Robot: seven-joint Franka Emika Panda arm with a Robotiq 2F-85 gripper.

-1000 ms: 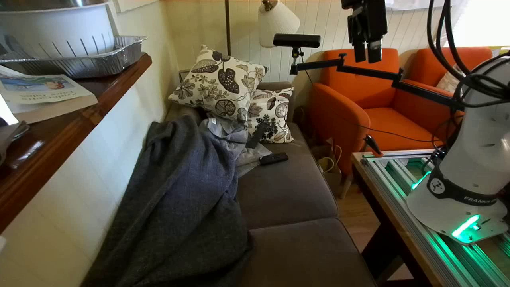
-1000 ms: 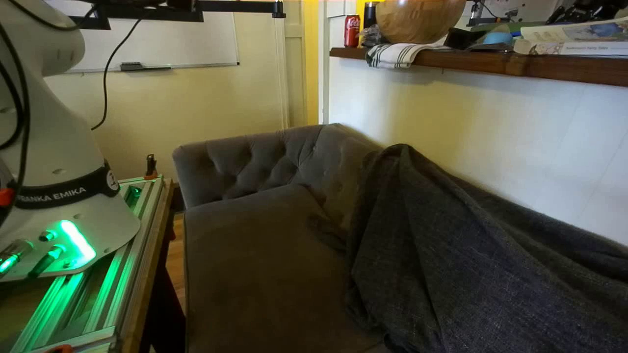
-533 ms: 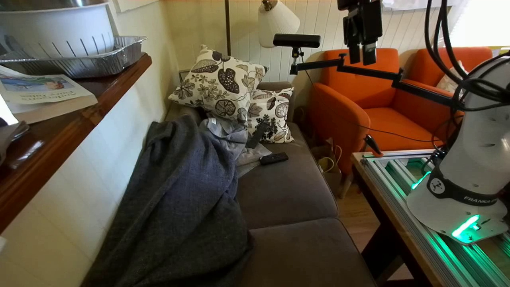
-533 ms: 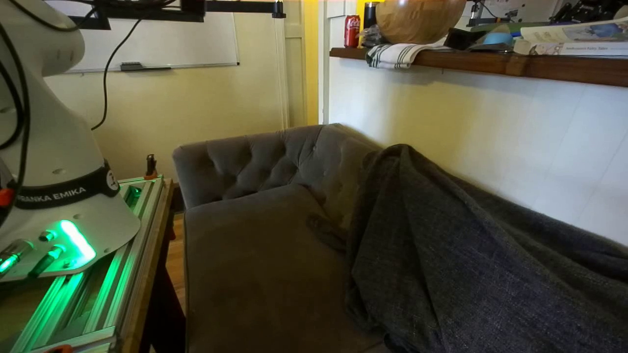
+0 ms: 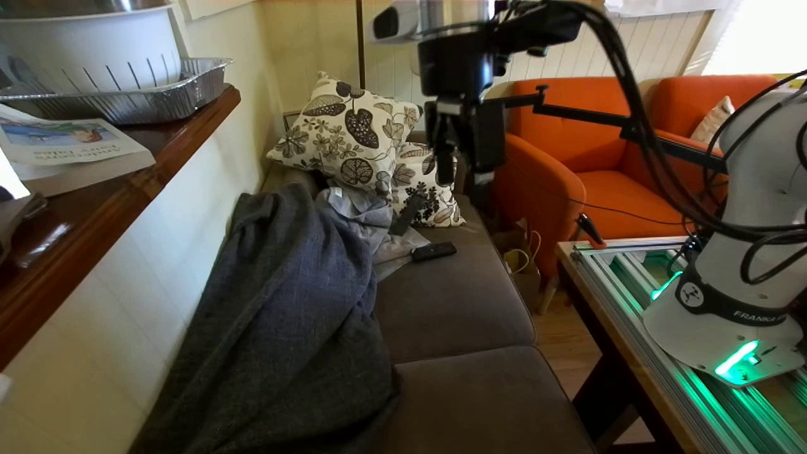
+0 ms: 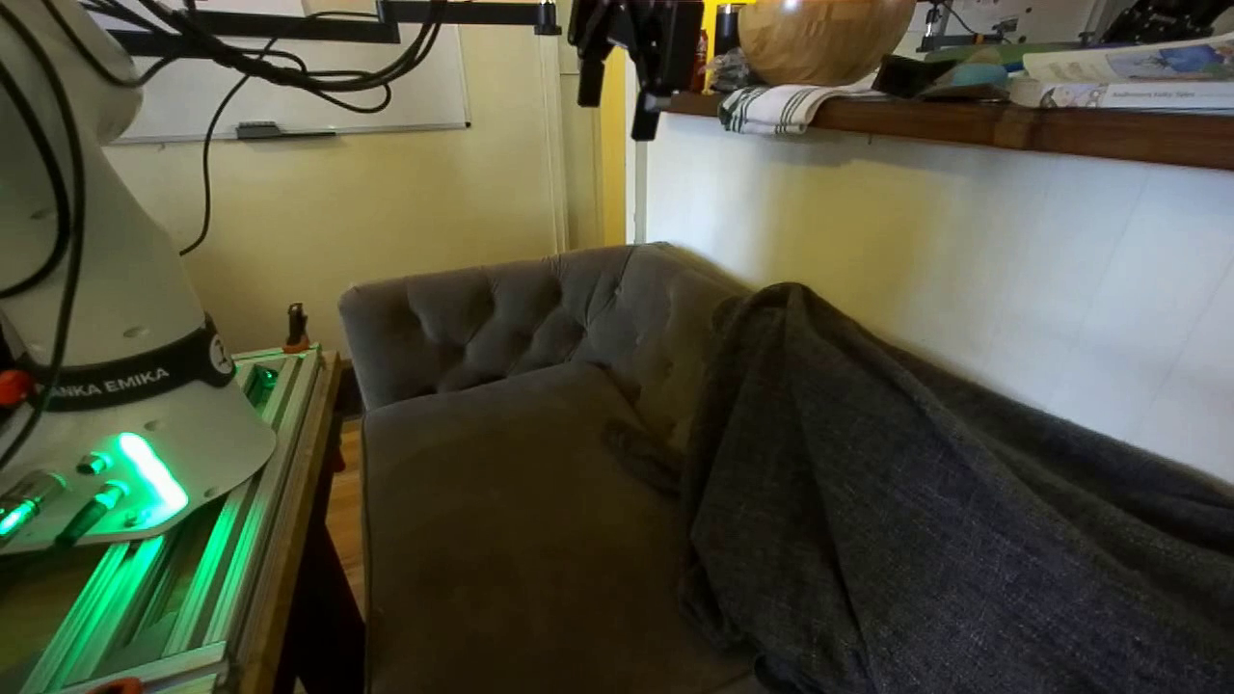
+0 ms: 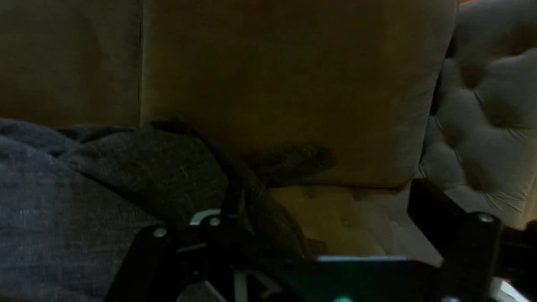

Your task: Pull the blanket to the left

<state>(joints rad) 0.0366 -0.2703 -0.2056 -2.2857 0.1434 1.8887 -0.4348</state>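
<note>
While the black two-fingered end effector [image 6: 617, 116] hangs above the brownish-grey upholstered sofa [image 5: 454, 302], its fingers are spread wide with nothing between them, so the step in hand looks like the approach to a grasp. Below, well apart from the fingers, the large dark grey fabric blanket [image 5: 302, 328] lies rumpled, draped from the sofa's back down over the seat. To do this well, come down slowly on a raised fold, straddle it and close on a generous pinch, since a thin one could slip free (go too deep and the upholstery might be caught as well). The pull should then run low and steady, probably toward the button-tufted arm [image 6: 492, 323], if left means the robot's own.

At the sofa's opposite end lean cream-and-black floral cushions [image 5: 353, 132], with a slim black remote [image 5: 434, 251] on the seat near them. Beyond, a brown wooden shelf [image 6: 964, 125] runs along the pale wall [image 6: 964, 260], and orange upholstered armchairs [image 5: 542, 176] stand past the cushioned end.
</note>
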